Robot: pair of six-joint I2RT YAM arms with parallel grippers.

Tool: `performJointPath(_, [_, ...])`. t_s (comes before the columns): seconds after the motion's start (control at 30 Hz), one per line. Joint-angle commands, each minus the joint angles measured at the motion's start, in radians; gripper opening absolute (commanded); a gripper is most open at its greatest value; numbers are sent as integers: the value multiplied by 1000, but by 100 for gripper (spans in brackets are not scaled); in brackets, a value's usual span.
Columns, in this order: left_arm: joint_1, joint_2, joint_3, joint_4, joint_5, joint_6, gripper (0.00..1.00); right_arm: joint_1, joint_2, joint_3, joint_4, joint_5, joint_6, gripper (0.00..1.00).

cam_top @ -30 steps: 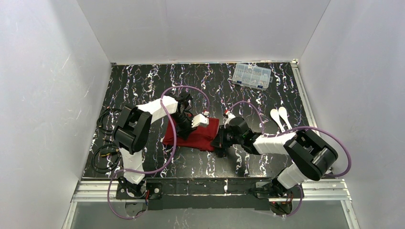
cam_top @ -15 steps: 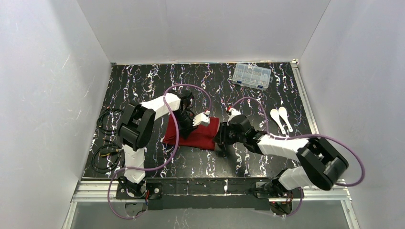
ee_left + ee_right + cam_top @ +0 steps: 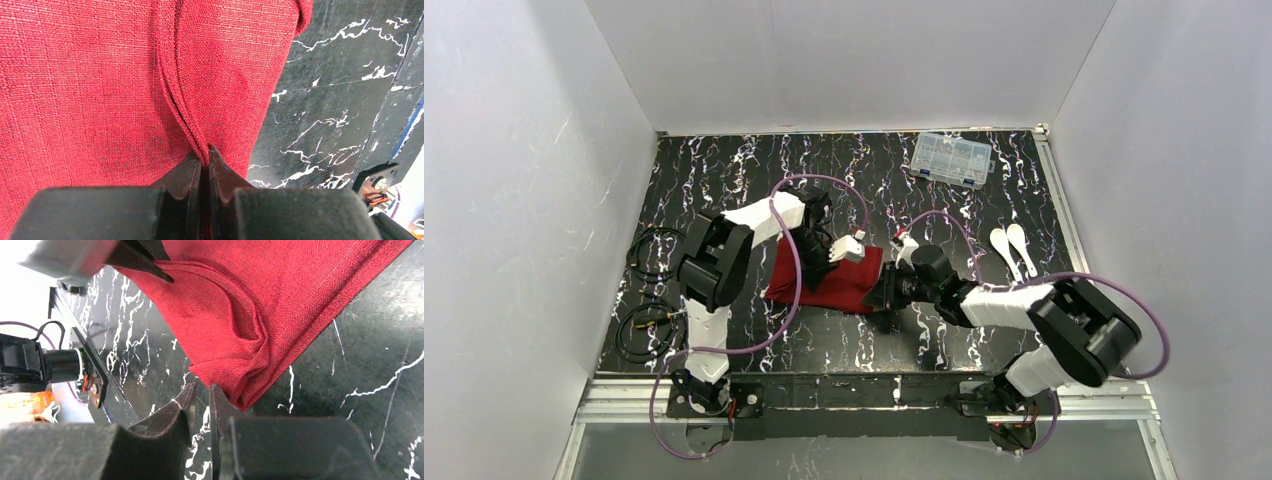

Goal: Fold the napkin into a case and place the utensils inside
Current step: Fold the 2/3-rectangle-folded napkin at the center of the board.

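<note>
Left wrist view: left gripper is clamped on a raised pleat of the red napkin, jaws almost touching with cloth pinched between them. Layered fold edges run up the cloth, away from the fingertips. The napkin's edge drops off just right of the gripper onto the black marbled table.

Right wrist view: right gripper is at a narrow setting with only a sliver of gap. Table shows through the gap and no cloth is in it. The napkin's bunched corner sits just right of the fingertips, against the outer side of one finger. It is probably touching, but the angle is too shallow to be sure.

Top view: napkin is folded to an oblong and lies between the two grippers, with the left gripper on its left part and the right gripper at its near right corner. Utensils, two white spoon-headed pieces, lie side by side on the table, well right of the right gripper and clear of the cloth. Clear compartment box sits farther back, well apart from both grippers.
</note>
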Motion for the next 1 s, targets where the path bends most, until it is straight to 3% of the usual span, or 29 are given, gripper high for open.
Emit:
performJointPath(0.0, [-4,19,37,-33,24,6,0,-41,99,51,188,-130,35,23])
performJointPath(0.2, [-2,32,49,-54,29,20,0,-128,233,65,317,-214,69,22])
performJointPath(0.57, [-2,61,104,-106,29,30,0,-140,378,37,419,-208,94,19])
performJointPath(0.77, [3,55,147,-136,0,7,20,-156,442,-8,505,-186,117,18])
performJointPath(0.97, [34,33,180,-219,-9,25,24,-172,459,-28,532,-175,119,16])
